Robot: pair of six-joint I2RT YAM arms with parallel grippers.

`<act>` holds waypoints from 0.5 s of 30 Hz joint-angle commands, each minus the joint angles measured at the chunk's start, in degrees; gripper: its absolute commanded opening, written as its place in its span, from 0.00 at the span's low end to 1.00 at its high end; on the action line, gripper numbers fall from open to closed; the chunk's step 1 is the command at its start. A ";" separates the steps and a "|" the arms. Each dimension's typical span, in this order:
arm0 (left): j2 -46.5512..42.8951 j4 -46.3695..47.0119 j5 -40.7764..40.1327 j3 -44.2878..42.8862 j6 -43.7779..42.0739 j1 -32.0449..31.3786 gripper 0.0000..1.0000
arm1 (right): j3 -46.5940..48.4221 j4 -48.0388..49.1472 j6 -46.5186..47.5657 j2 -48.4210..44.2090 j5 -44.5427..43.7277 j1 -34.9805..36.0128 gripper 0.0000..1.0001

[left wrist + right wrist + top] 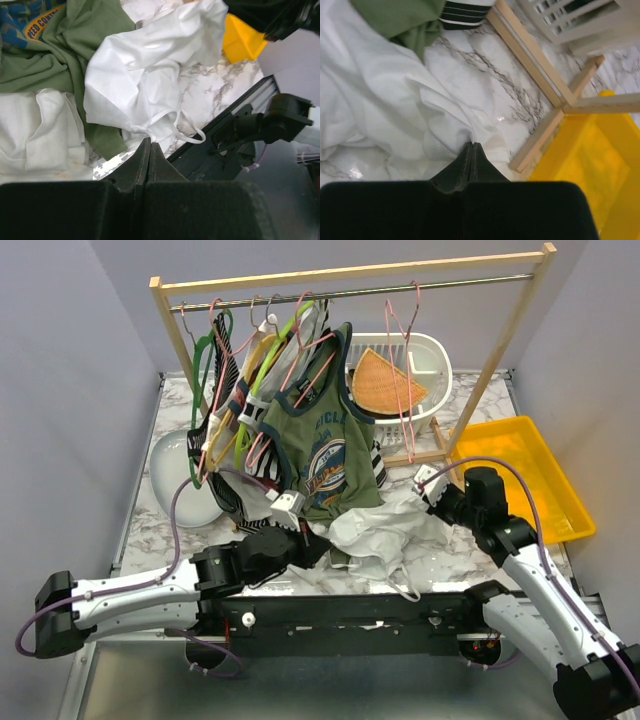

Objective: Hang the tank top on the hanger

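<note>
Black pads of both jaws fill the bottom of the wrist views, each pair pressed fully together. The left jaws pinch the tank top (145, 75) at a hem, right where a thin strap loops out past their tips. The right jaws are closed on a puckered fold of the same white cloth at its other side. Between the two pairs the top sags in a crumpled bunch, partly resting on the bench (485, 65).

The step in hand looks like raising and spreading the top. That probably ends soon, with both jaws opening and letting go of the cloth. Neither grip seems to be on a shoulder, so a fresh hold nearer the straps may be needed before threading.

The hanger (411, 390) hangs empty on the rail (350, 288), well beyond and above the right jaws.

Just beyond the left jaws the olive-green top (60, 55) lies against the white cloth and could be dragged along. To the right of the right jaws, the wooden rack foot (540, 75) and the yellow tray (590, 150) stand near, so a swing that way is tight. The freest room lies between the two pairs of jaws and upward.
</note>
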State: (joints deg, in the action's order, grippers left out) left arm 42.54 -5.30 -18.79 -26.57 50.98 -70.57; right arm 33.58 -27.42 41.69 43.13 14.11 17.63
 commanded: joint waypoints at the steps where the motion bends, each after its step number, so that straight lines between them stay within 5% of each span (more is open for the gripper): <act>1: 8.14 4.07 1.56 -2.17 -7.73 0.86 0.00 | 1.22 9.92 -6.35 4.57 -17.25 -1.19 0.01; 7: 15.81 0.65 -4.14 -5.60 -10.46 1.57 0.00 | 4.73 11.34 -10.66 8.19 -17.02 -6.62 0.01; 9: 15.64 -1.81 -5.99 -5.51 -10.29 1.57 0.01 | 5.26 8.89 -11.10 7.76 -12.04 -7.95 0.17; 10: 14.86 -2.34 -5.56 -5.43 -10.46 1.48 0.06 | 5.53 7.83 -10.76 7.06 -9.91 -8.92 0.26; 11: 14.24 -3.04 -4.86 -5.43 -10.90 1.48 0.14 | 5.62 6.78 -10.58 6.09 -8.06 -9.19 0.46; 12: 13.54 -3.22 -3.55 -5.25 -11.16 1.48 0.43 | 5.79 3.98 -9.97 3.39 -4.22 -9.28 0.56; 14: 10.90 -3.22 2.07 -5.25 -12.83 1.48 0.63 | 7.01 0.80 -8.03 0.47 -0.59 -9.28 0.78; 15: 9.94 -3.31 3.83 -5.42 -13.18 1.48 0.71 | 7.89 -2.08 -7.86 -2.59 1.86 -9.28 0.81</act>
State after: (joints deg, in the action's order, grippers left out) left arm 57.14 -7.01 -20.40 -30.63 41.43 -69.21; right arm 37.47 -20.80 32.88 48.84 4.29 8.62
